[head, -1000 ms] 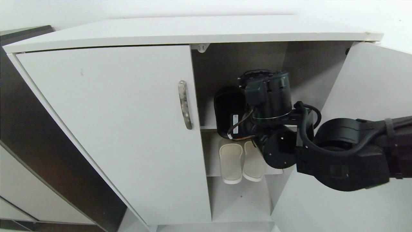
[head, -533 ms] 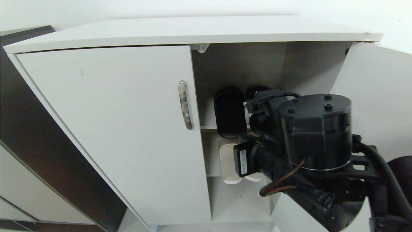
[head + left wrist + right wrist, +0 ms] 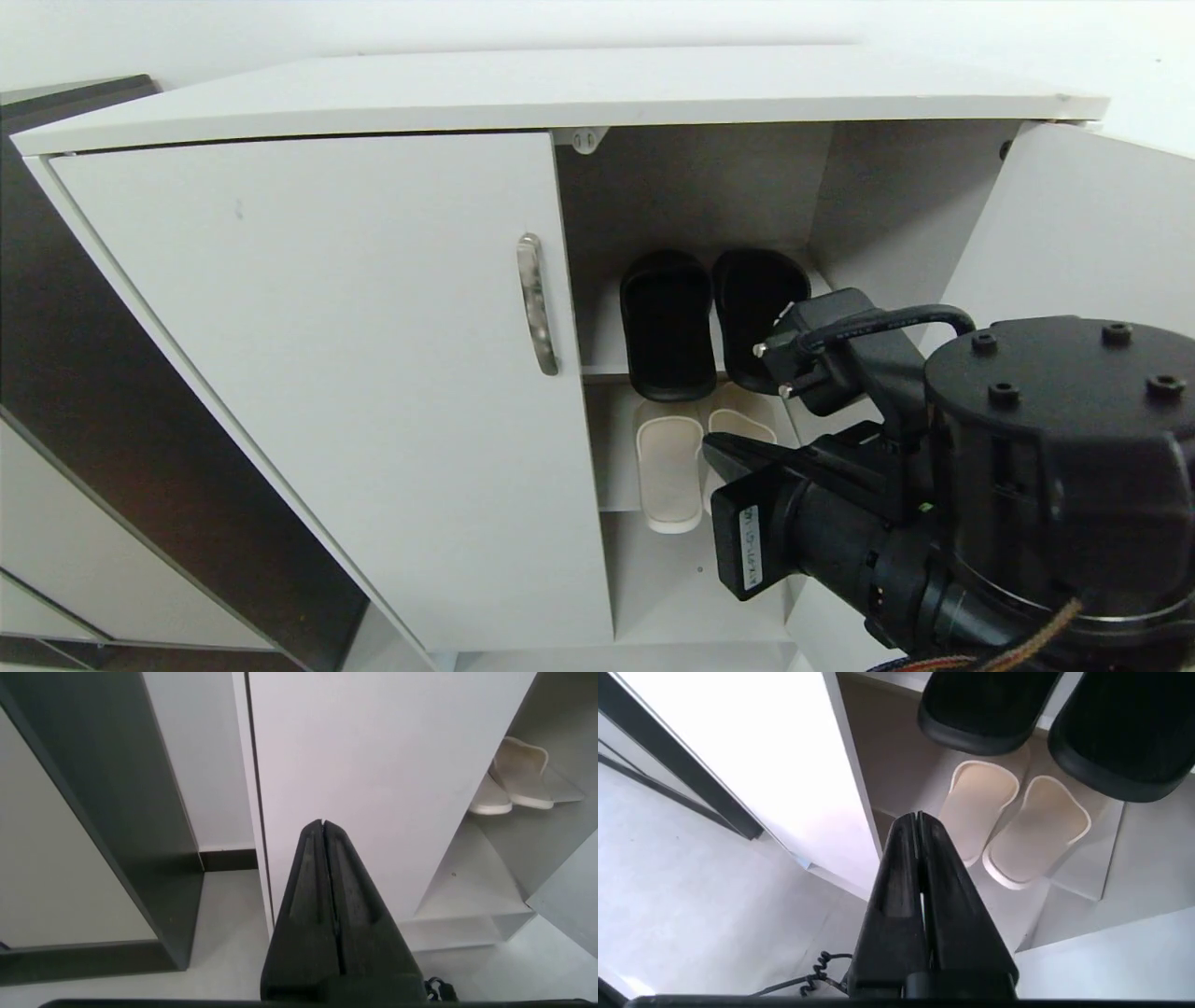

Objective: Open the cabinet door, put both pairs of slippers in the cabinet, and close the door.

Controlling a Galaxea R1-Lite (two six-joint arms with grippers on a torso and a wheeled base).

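Note:
The white cabinet [image 3: 560,89] has its right door [image 3: 1074,233] swung open and its left door [image 3: 327,373] closed. A pair of black slippers [image 3: 667,322] lies side by side on the upper shelf. Below it, a pair of white slippers [image 3: 669,462] sits on the middle shelf. My right gripper [image 3: 918,817] is shut and holds nothing. It hangs outside the cabinet, in front of the white slippers [image 3: 1008,812] and below the black slippers [image 3: 985,705]. My left gripper [image 3: 322,826] is shut and empty, low before the closed left door [image 3: 374,765], with the white slippers [image 3: 512,775] off to one side.
A metal handle [image 3: 537,303] runs down the left door's inner edge. A dark panel [image 3: 93,392] stands to the cabinet's left. The bottom shelf [image 3: 691,579] is bare. My right arm [image 3: 1027,495] takes up the space in front of the open right door.
My right arm has drawn back out of the cabinet toward the camera and lower right. This uncovers both black slippers on the upper shelf. The slippers and doors have not moved.

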